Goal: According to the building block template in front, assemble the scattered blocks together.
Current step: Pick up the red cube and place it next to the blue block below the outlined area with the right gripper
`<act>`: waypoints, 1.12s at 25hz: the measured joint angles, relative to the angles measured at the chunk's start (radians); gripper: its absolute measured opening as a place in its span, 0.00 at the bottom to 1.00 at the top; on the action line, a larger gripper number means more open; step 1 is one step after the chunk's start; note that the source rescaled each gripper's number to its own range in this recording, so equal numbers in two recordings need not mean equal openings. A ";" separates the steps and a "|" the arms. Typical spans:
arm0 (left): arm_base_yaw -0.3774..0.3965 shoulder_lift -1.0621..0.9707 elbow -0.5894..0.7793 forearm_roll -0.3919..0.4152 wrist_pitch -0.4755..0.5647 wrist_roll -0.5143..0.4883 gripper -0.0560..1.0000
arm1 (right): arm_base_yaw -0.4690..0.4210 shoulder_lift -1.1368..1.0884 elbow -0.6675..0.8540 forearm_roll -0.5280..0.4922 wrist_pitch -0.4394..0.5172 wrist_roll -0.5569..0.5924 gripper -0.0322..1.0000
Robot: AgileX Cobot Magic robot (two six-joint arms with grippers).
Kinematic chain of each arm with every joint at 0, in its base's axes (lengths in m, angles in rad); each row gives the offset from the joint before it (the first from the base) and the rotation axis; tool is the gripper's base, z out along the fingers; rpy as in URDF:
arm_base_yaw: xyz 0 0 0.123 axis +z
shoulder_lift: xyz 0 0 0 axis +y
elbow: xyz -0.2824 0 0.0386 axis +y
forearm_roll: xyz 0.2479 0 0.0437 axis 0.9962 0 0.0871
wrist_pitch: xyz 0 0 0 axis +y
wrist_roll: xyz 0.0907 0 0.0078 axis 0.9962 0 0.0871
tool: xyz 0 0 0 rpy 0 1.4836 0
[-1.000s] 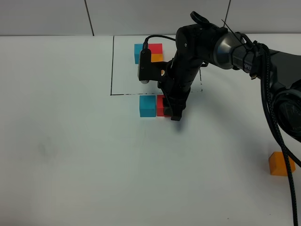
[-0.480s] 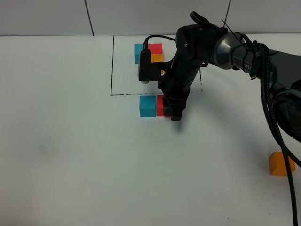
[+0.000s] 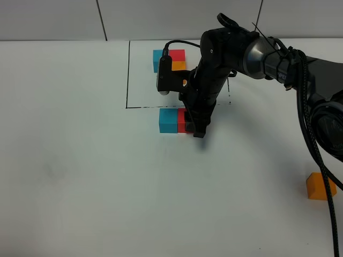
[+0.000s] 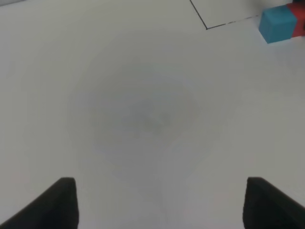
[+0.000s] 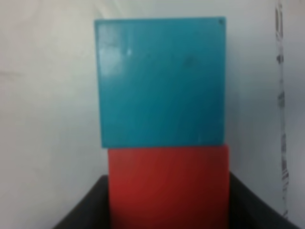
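Here the right jaws clench the red cube [image 5: 167, 186], its edge flush against the teal cube [image 3: 168, 120] just outside the drawn frame [image 3: 127, 75]; left jaws gape over open counter [image 3: 80, 187].

Matt cubes on a smooth white table [image 3: 80, 176]

The teal cube [image 3: 168, 120] looks like smooth plastic or painted wood, though which cannot be told; seen close, its face carries a faint sheen and a few small specks; the red cube [image 3: 181, 119] is equally smooth and flat in colour; the orange cube [image 3: 320, 186] is matt, with no glare; the small joined cubes [image 3: 169, 57] share that dull finish; the table is matt white, marked with a thin black line [image 3: 128, 75]; the arm [image 3: 220, 59] is black with a soft gloss; its cable [image 3: 306, 107] wears a woven sleeve; the wall [image 3: 53, 19] is pale, smooth tile; the left gripper [image 4: 162, 205] has dull black fingers [image 4: 64, 205].
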 joint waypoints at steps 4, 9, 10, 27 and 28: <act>0.000 0.000 0.000 0.000 0.000 0.000 0.64 | 0.000 0.000 0.000 0.000 -0.001 0.000 0.04; 0.000 0.000 0.000 0.000 0.000 0.000 0.64 | 0.000 0.000 0.000 0.000 -0.001 -0.001 0.04; 0.000 0.000 0.000 0.000 0.000 0.000 0.64 | 0.000 0.000 0.000 -0.001 -0.001 -0.001 0.04; 0.000 0.000 0.000 0.000 0.000 0.000 0.64 | 0.001 0.000 0.000 -0.021 -0.001 -0.013 0.04; 0.000 0.000 0.000 0.000 0.000 0.000 0.64 | 0.001 0.000 0.000 -0.021 -0.001 -0.013 0.04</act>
